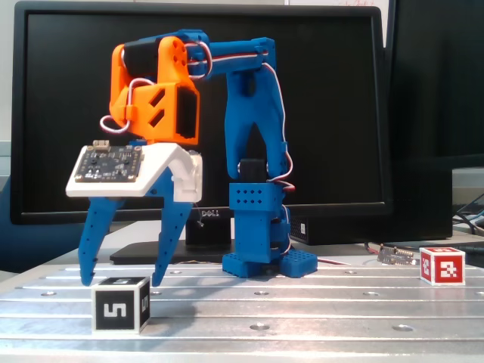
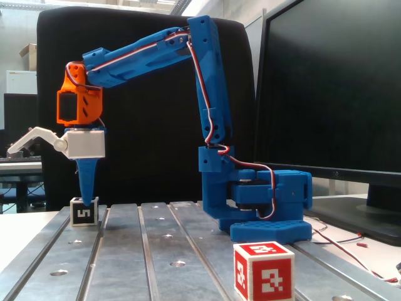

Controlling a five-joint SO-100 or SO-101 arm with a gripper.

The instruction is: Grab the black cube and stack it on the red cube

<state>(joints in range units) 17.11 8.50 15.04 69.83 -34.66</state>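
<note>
Black cube [image 1: 120,305], red cube [image 1: 442,265]

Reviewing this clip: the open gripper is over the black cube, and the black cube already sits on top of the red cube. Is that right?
Not quite. The gripper is open over the black cube, but that cube is not stacked: it rests on the metal table, far from the red cube. A fixed view shows the two cubes at opposite ends of the table.
</note>
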